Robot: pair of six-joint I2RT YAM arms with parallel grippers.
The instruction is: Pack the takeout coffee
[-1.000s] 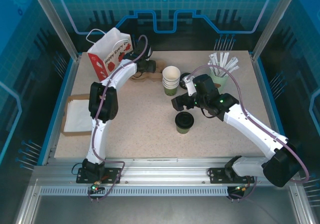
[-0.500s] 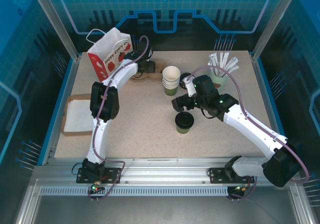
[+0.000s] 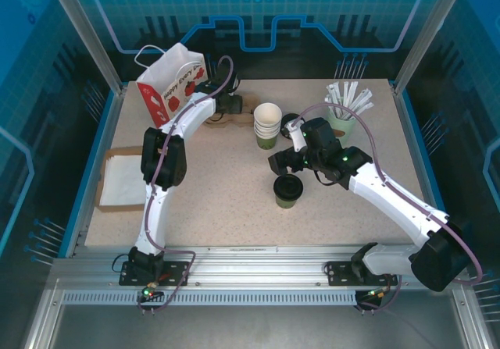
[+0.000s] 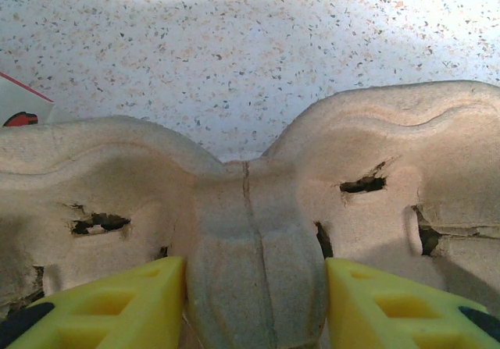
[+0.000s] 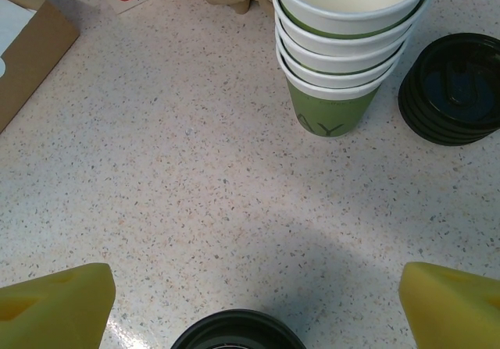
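The takeout coffee [image 3: 288, 190], an olive-green cup under a black lid, stands upright on the table in front of the middle. Its lid [image 5: 238, 332] peeks in at the bottom edge of the right wrist view. My right gripper [image 3: 280, 162] hovers just behind and above it, open wide, with bare table between the yellow fingers [image 5: 56, 308]. At the back, my left gripper [image 3: 233, 104] is half open over the centre ridge of a beige pulp cup carrier [image 4: 258, 232]; its yellow fingertips [image 4: 109, 306] straddle that ridge.
A red-and-white paper bag [image 3: 168, 83] stands at the back left, beside the carrier. A stack of lidless cups [image 3: 267, 124] and a stack of black lids [image 5: 457, 87] sit behind the coffee. A stick holder [image 3: 344, 105] stands back right. A brown tray with white paper [image 3: 121, 179] lies left.
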